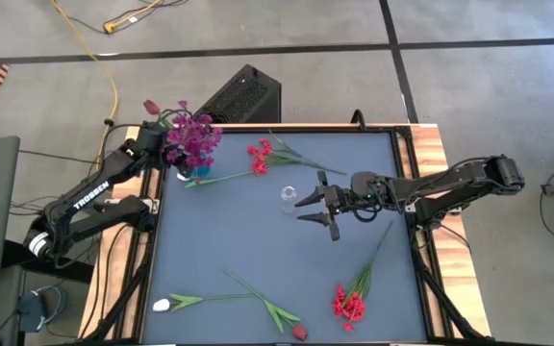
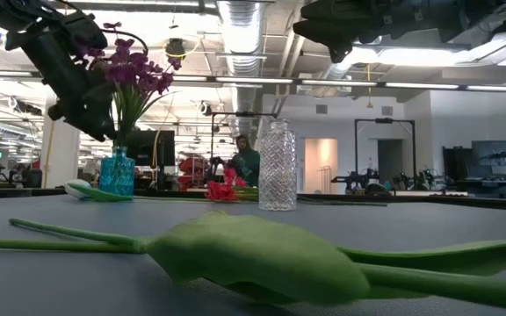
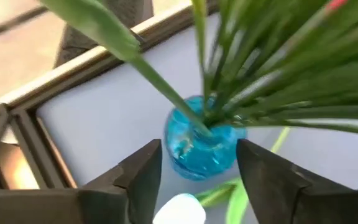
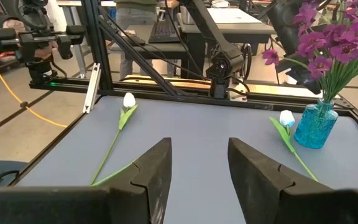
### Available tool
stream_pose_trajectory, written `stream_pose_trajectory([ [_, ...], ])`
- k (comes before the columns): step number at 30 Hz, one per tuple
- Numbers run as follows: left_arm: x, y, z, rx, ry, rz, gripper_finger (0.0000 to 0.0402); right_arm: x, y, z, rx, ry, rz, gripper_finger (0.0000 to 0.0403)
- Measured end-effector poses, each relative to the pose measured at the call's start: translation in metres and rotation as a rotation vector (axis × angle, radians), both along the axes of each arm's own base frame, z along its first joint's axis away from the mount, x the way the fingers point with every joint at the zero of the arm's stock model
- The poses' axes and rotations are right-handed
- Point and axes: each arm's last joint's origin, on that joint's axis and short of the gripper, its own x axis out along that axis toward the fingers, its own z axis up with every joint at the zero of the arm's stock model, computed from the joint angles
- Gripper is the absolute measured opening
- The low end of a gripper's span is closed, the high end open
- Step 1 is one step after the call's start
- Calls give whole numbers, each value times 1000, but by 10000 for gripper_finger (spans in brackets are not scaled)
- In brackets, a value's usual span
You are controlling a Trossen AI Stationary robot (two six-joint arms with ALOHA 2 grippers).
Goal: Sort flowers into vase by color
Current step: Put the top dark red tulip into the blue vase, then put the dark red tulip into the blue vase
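Note:
A small blue glass vase (image 1: 200,171) (image 3: 201,149) stands near the table's far left corner and holds a bunch of purple-magenta flowers (image 1: 192,139) (image 2: 134,75). My left gripper (image 3: 197,171) is open and hovers just above and beside this vase, its fingers standing on either side of it without touching. A clear cut-glass vase (image 1: 289,199) (image 2: 277,167) stands empty mid-table. My right gripper (image 1: 320,204) (image 4: 197,162) is open just to its right, above the table. Red clusters (image 1: 261,157) (image 1: 349,304), white tulips (image 1: 162,305) (image 4: 286,118) and a red tulip (image 1: 299,332) lie flat on the mat.
The dark mat has a raised frame (image 1: 407,183) around it. A black box (image 1: 243,94) sits behind the far edge. Long green stems and leaves (image 2: 253,254) lie along the near side. Open mat lies between the clear vase and the near flowers.

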Motion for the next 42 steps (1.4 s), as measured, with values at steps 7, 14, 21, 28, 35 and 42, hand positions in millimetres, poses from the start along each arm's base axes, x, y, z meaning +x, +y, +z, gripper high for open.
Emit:
stream_pose_trajectory([
  [7,3,-14,18,-26,-42,-97,233,0,0,0,16,4,-2,182],
  [14,6,-28,26,34,-83,-171,234,0,-4,-1,16,14,-17,182],
  [21,-1,-48,40,112,-199,-319,234,0,-7,-1,16,17,-28,182],
  [28,-17,-77,55,236,-336,-480,234,0,-7,-1,16,17,-27,182],
  [35,-33,-104,65,304,-526,-766,234,0,-7,-1,24,18,-28,182],
  [42,-34,-111,75,291,-658,-850,227,0,-7,-1,25,18,-31,182],
])
